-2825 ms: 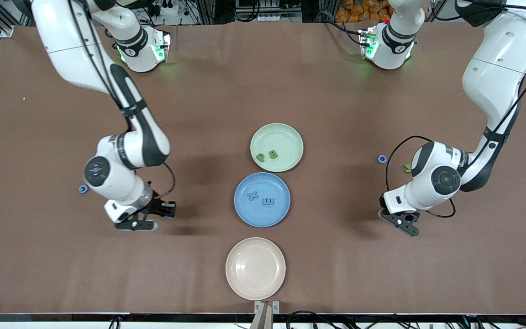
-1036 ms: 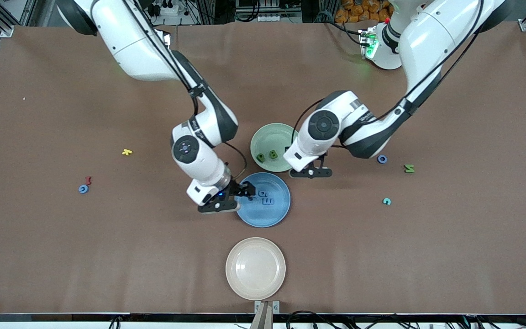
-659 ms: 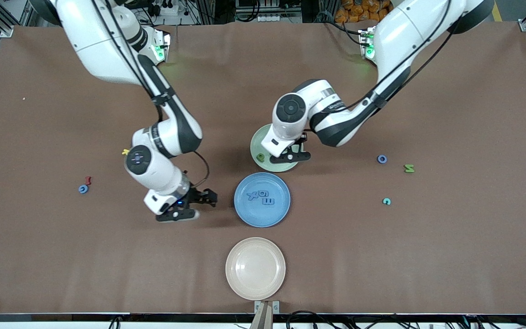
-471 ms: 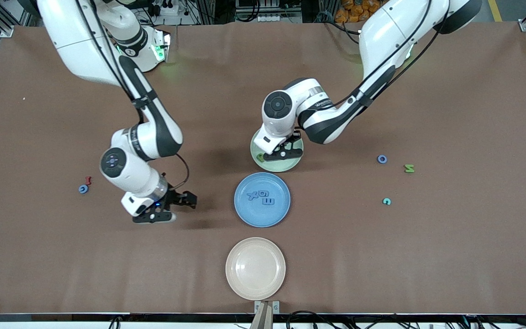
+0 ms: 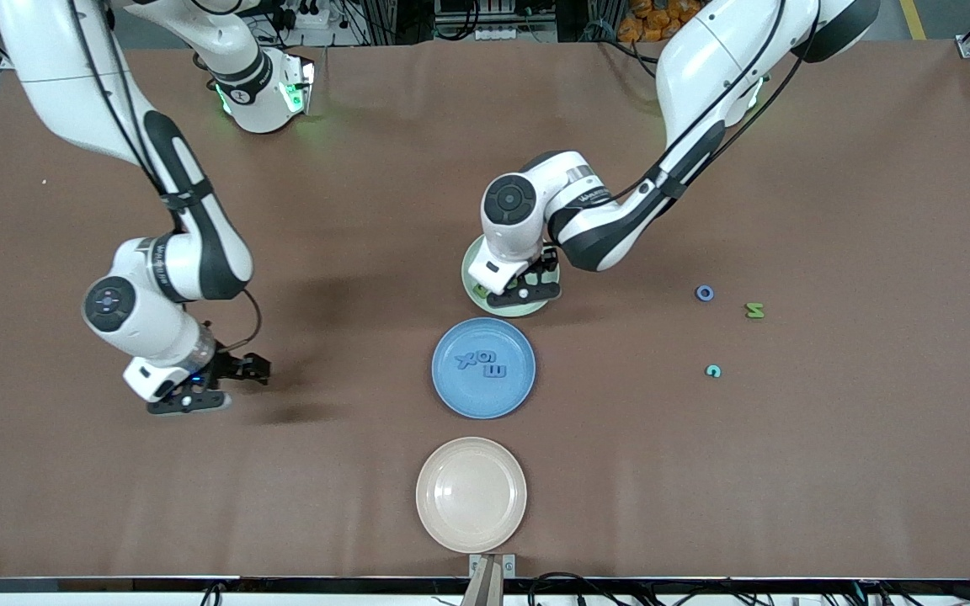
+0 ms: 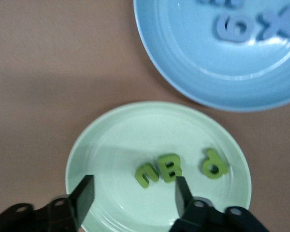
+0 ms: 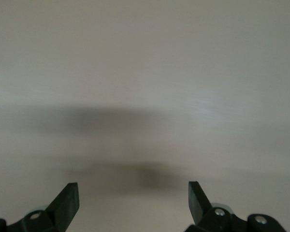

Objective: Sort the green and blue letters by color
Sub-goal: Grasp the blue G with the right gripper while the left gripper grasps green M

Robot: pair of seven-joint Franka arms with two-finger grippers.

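Observation:
My left gripper [image 5: 527,288] [image 6: 134,188] hangs open low over the pale green plate [image 5: 470,271] [image 6: 135,130]. Three green letters lie in that plate: an n-shape [image 6: 147,175], a B [image 6: 170,167] and a P [image 6: 213,164] [image 5: 480,291]. None is between the fingers. The blue plate [image 5: 472,400] [image 6: 183,63] holds three blue letters [image 5: 485,360] [image 6: 234,28]. A blue ring letter [image 5: 705,293] and a green letter [image 5: 754,310] lie on the table toward the left arm's end. My right gripper [image 5: 224,385] [image 7: 133,193] is open and empty over bare table toward the right arm's end.
A pale pink plate [image 5: 471,494] stands empty, nearer to the front camera than the blue plate. A small teal letter [image 5: 713,370] lies on the brown table [image 5: 830,463] near the blue ring letter.
My left gripper moved over the green plate and opened, and a third green letter now lies there. My right arm drew back from the blue plate toward its own end.

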